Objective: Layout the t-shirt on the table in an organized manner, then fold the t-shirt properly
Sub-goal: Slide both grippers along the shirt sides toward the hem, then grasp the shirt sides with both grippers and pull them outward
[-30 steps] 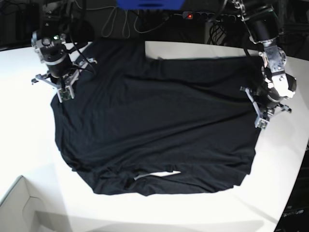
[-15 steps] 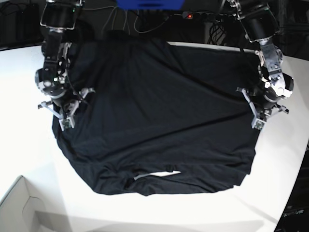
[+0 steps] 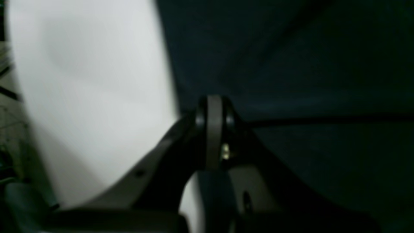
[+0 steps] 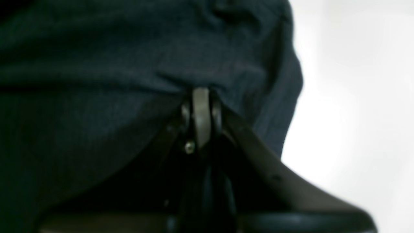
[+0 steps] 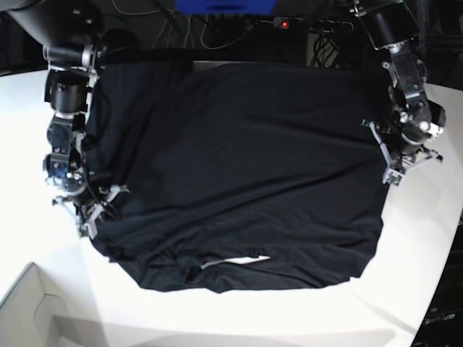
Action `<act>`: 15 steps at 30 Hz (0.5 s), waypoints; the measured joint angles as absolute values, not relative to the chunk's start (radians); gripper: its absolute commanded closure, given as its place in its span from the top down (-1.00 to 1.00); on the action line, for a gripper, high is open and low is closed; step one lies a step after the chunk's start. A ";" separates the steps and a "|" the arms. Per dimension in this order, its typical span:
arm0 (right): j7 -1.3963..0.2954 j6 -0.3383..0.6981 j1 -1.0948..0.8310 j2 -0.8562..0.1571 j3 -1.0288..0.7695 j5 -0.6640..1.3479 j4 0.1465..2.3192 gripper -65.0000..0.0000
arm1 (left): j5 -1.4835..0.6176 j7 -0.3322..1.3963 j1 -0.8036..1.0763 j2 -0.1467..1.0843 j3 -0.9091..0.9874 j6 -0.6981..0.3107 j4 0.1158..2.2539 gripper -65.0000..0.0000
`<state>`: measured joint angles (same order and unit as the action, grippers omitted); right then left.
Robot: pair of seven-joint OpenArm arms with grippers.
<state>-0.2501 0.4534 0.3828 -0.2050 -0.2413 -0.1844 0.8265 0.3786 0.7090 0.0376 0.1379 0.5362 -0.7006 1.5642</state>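
The black t-shirt [image 5: 239, 181] lies spread wide over the white table [image 5: 423, 246], with its near hem wrinkled and a small white gap showing. My right gripper [image 5: 88, 225] is at the shirt's left edge in the base view. In its wrist view the right gripper [image 4: 201, 97] is shut on a pinch of t-shirt [image 4: 97, 97] cloth. My left gripper [image 5: 391, 178] is at the shirt's right edge. The left wrist view shows the left gripper [image 3: 213, 106] shut on the t-shirt [image 3: 307, 64] border, beside bare table [image 3: 90, 81].
A pale cardboard box [image 5: 29, 311] sits at the near left corner. Cables and a power strip [image 5: 304, 23] run along the back, with a blue object [image 5: 224, 6] above them. The table's curved edge [image 5: 441, 289] falls away at the right.
My right arm has swept from the back left toward the near left, dragging the shirt's left edge with it. The cloth now nearly reaches the back of the table. The left arm has barely moved.
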 measured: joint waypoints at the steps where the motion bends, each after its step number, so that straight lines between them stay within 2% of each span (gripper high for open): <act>1: -0.229 0.451 0.414 -0.212 -0.241 -0.186 0.776 -1.00 | 0.369 0.709 0.057 0.136 0.537 -0.702 1.599 -1.00; 5: -0.186 0.449 0.517 -0.231 -0.241 -0.199 0.628 -1.00 | 0.379 0.728 0.157 0.130 0.539 -0.701 1.663 -1.00; 8: -0.173 0.448 0.542 -0.238 -0.241 -0.203 0.595 -1.00 | 0.378 0.724 0.220 0.110 0.539 -0.701 1.646 -1.00; 15: -0.184 0.448 0.539 -0.235 -0.241 -0.206 0.611 -1.00 | 0.273 0.461 0.171 0.121 0.549 -0.646 1.446 -1.00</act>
<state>-0.1844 0.4484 0.5392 -0.2348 -0.2409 -0.2058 0.6113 0.2729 0.4614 0.1707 0.1207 0.5488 -0.6464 1.4460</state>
